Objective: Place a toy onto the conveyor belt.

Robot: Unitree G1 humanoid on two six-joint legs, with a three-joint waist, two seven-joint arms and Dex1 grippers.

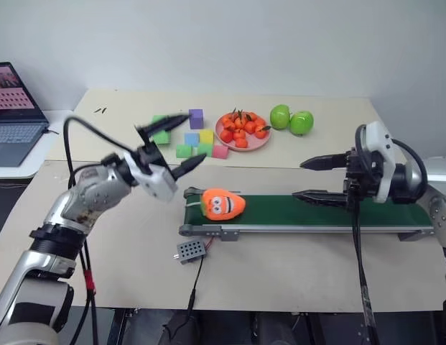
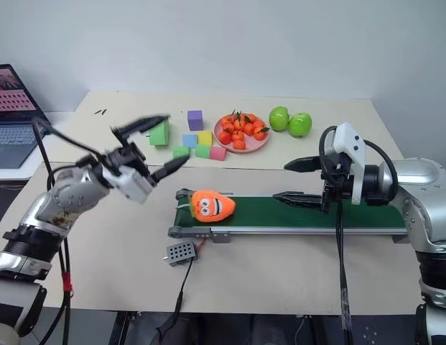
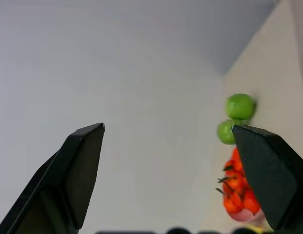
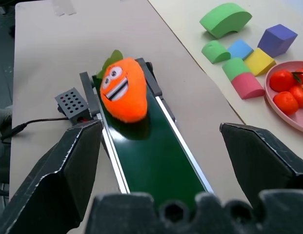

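Plush orange toy [image 1: 222, 205] on matt green belt [image 1: 316, 210], grey metal frame

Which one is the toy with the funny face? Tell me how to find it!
Look for the long dark-green conveyor belt at the front of the beige table. The toy lies at the belt's end on the robot's left. It is soft, orange and far bigger than the little red-orange fruits on the pink plate, and it alone has a grinning face.
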